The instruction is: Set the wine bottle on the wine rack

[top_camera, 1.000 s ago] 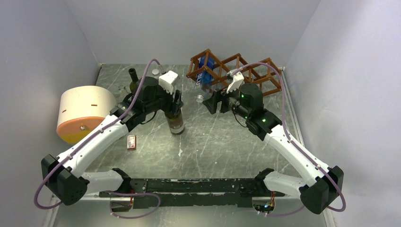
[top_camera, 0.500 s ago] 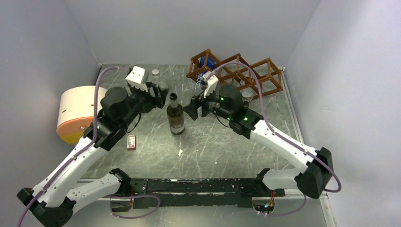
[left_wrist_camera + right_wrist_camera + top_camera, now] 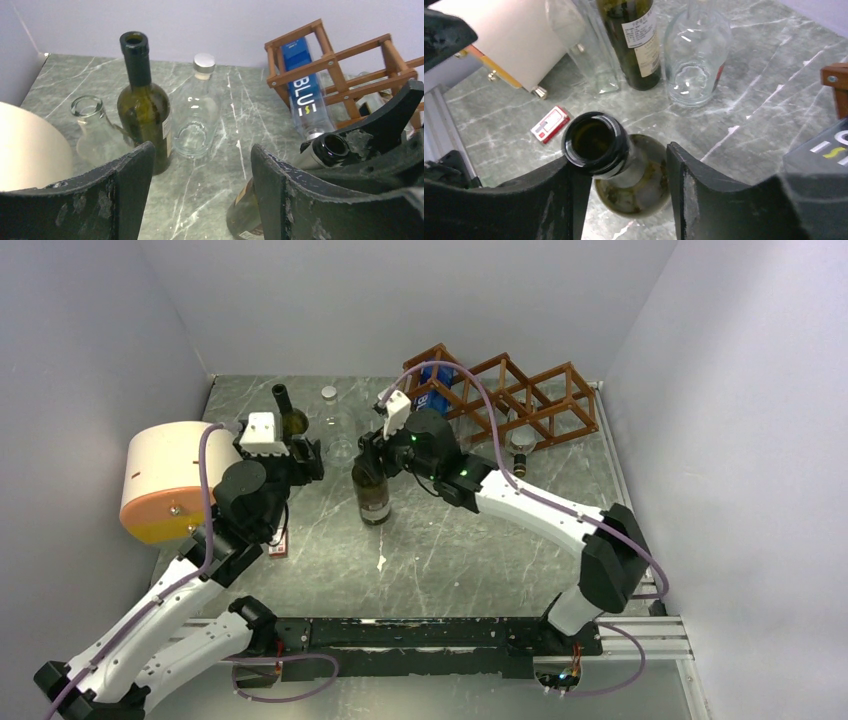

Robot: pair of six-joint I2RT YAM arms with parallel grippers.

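The wine bottle [image 3: 373,495], dark green with a label, stands upright mid-table; its open mouth [image 3: 594,142] fills the right wrist view. My right gripper [image 3: 368,454] straddles its neck from the right. The left finger touches the lip, a gap shows at the right finger, so the gripper [image 3: 624,165] is open around the neck. My left gripper [image 3: 306,460] hangs left of the bottle, open and holding nothing [image 3: 200,195]; the bottle [image 3: 245,215] shows beyond its right finger. The reddish-brown wine rack [image 3: 505,390] stands at the back right, also seen as the wine rack [image 3: 345,60].
A blue bottle [image 3: 432,390] lies in the rack's left cell. A dark green bottle [image 3: 288,415] and clear glass bottles [image 3: 335,430] stand at the back left. A white and orange drum [image 3: 175,480] sits at the left, a small red box [image 3: 278,540] near it.
My left gripper drew back from the wine bottle to the left. My right gripper swung left from the rack to the bottle's neck, its jaws narrowing.
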